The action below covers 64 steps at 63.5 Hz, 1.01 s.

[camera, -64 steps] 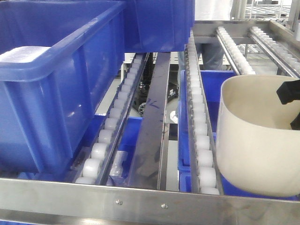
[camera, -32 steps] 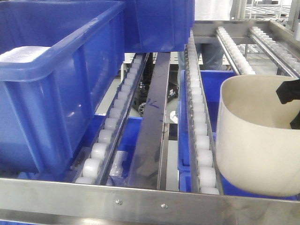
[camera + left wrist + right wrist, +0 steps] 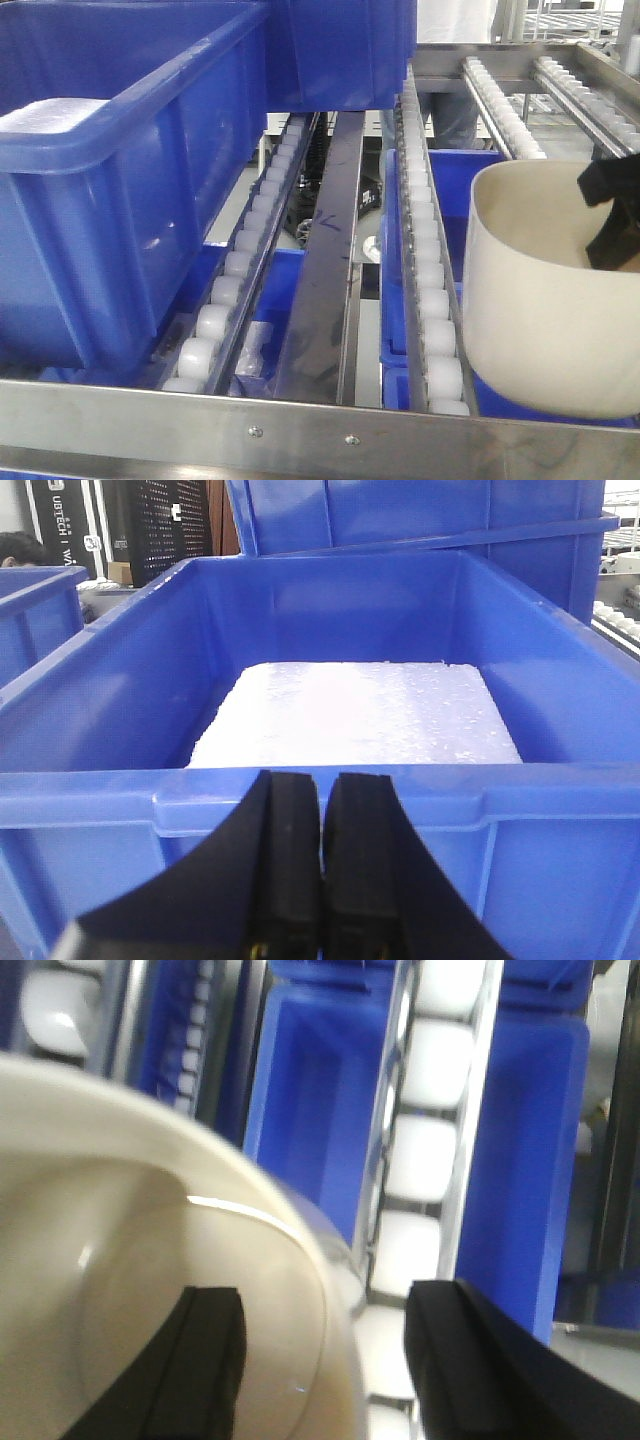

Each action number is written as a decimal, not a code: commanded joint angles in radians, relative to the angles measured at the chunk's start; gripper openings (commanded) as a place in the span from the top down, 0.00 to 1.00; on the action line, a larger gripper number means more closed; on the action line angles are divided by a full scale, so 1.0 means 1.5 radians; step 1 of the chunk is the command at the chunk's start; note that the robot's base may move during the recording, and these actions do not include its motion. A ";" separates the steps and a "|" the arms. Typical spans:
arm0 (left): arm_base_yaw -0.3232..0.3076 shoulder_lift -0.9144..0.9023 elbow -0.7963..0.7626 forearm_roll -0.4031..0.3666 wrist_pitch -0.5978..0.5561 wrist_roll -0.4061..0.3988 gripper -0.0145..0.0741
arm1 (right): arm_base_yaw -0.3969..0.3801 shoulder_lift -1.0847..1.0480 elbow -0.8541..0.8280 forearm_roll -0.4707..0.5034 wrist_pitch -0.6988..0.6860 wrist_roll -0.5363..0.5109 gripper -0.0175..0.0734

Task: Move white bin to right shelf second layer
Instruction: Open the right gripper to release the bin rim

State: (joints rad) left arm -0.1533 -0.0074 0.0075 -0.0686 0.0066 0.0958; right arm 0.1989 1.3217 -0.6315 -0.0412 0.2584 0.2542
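Right wrist view shows my right gripper (image 3: 325, 1355) spread astride the bin's (image 3: 150, 1260) rim; left gripper (image 3: 322, 870) pressed together.

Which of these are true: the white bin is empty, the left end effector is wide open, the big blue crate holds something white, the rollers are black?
1. The white bin is empty. True, as far as its inside shows.
2. The left end effector is wide open. False: its fingers are pressed together.
3. The big blue crate holds a white slab. True.
4. The rollers are black. False: they are white.
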 commanded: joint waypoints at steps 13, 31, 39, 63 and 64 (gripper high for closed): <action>0.000 -0.009 0.022 -0.003 -0.058 -0.005 0.74 | 0.000 -0.081 -0.017 0.000 -0.042 -0.001 0.30; 0.000 -0.009 0.022 -0.003 -0.058 -0.005 0.74 | -0.008 -0.147 -0.017 0.000 -0.027 -0.001 0.32; 0.000 -0.009 0.022 -0.003 -0.058 -0.005 0.74 | -0.033 -0.184 -0.016 0.000 -0.018 -0.001 0.32; 0.000 -0.009 0.022 -0.003 -0.058 -0.005 0.74 | -0.115 -0.375 0.027 -0.009 -0.029 -0.001 0.39; 0.000 -0.009 0.022 -0.003 -0.058 -0.005 0.74 | -0.118 -0.388 0.036 -0.009 -0.032 -0.001 0.42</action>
State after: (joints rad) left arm -0.1533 -0.0074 0.0075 -0.0686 0.0066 0.0958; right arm 0.0446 0.8157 -0.5867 -0.0428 0.3054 0.2542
